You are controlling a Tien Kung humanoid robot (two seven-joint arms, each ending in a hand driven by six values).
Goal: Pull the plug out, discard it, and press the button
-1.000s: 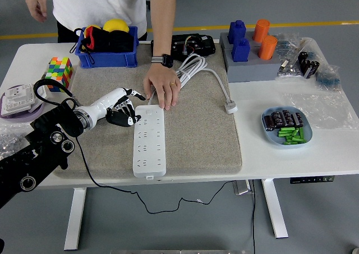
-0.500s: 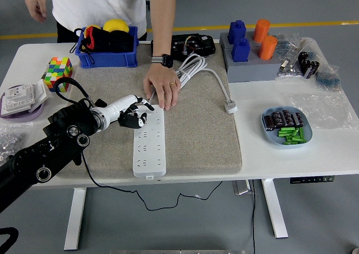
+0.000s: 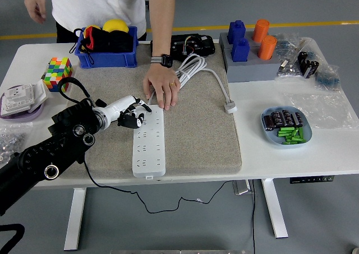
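Note:
A white power strip (image 3: 150, 147) lies lengthwise on the grey mat (image 3: 202, 136). Its white cable (image 3: 193, 69) coils at the back and ends in a plug (image 3: 230, 106) lying free on the mat's right edge. My left hand (image 3: 137, 115) is over the strip's far left corner, with its fingers curled down onto it and holding nothing. A person's hand (image 3: 162, 88) rests on the strip's far end, just right of my hand. My right arm is out of view.
A blue bin (image 3: 106, 55) and a colour cube (image 3: 58, 73) stand at the back left. A purple dish (image 3: 17, 111) is at the left edge. A grey block with blue and orange cylinders (image 3: 247, 69) and a blue plate (image 3: 269, 136) are on the right.
My left arm has come down a little, bringing the hand down onto the strip's far left corner. The person's hand has stayed on the strip.

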